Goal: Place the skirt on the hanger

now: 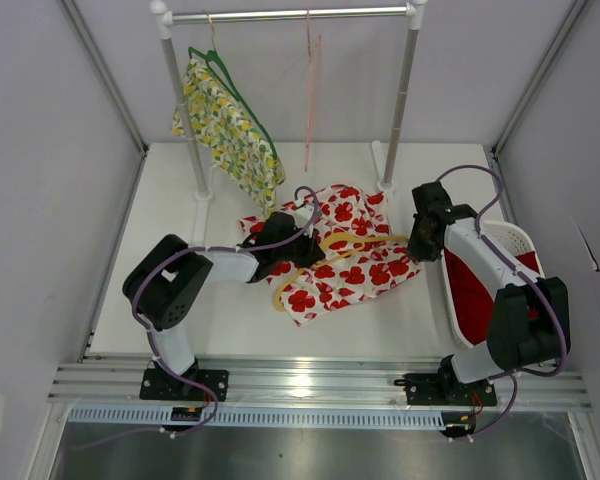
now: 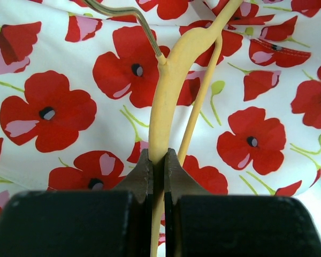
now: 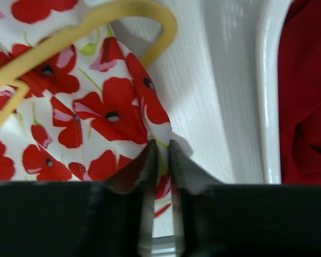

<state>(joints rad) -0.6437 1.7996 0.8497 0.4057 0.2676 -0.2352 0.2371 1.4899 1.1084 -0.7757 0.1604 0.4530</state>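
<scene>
The skirt, white with red poppies, lies crumpled on the table's middle. A yellow hanger rests on top of it. My left gripper is shut on one arm of the hanger, some way along from its metal hook, with the skirt spread underneath. My right gripper sits at the skirt's right edge. In the right wrist view its jaws stand slightly apart, a fold of the skirt's edge lying between them. The hanger's curved end shows above that edge.
A white basket holding red cloth stands at the right, close to my right arm; its rim shows beside the gripper. At the back stands a clothes rail with a lemon-print garment on a green hanger.
</scene>
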